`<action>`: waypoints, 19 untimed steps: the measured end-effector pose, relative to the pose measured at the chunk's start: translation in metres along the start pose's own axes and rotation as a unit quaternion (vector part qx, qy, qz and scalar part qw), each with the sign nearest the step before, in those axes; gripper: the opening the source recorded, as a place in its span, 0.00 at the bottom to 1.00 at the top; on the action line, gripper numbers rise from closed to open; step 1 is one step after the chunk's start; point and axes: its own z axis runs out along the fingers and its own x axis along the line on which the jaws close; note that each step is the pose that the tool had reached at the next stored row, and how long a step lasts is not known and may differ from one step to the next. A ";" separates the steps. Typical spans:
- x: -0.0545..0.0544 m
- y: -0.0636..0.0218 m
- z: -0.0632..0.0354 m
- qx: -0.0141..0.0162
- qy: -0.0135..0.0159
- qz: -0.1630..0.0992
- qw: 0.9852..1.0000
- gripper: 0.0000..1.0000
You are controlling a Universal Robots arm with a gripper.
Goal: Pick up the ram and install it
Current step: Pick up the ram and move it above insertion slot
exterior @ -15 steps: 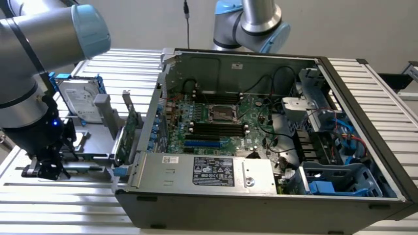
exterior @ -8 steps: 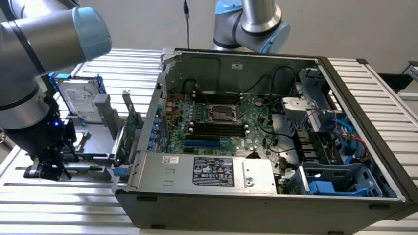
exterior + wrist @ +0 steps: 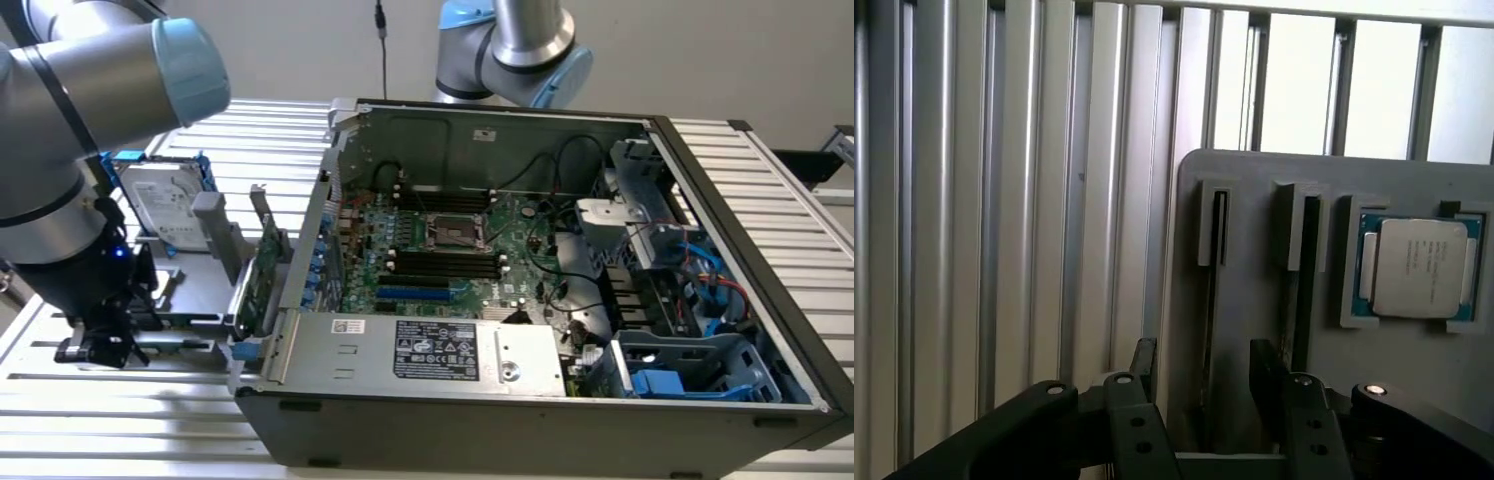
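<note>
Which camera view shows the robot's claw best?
The wrist view: the claw is seen close up, its two black fingers apart, straddling a slot in the grey holder. The exterior view shows it as a dark shape low at the exterior view's left, below the arm.

Dark ram [image 3: 1211, 320] upright on edge

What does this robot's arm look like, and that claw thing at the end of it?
The arm is made of thick, rounded silver-grey tubes with pale blue caps at the joints. Its wrist section is black, with a small blue light. The gripper is black too, built from bolted links with silver pins.
</note>
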 end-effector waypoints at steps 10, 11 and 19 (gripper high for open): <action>-0.001 0.0003 0.0034 -0.009 0.000 -0.001 1.000 0.50; -0.001 0.0002 0.0036 -0.009 0.000 -0.001 1.000 0.50; -0.001 -0.0007 0.0051 -0.009 0.000 0.000 1.000 0.50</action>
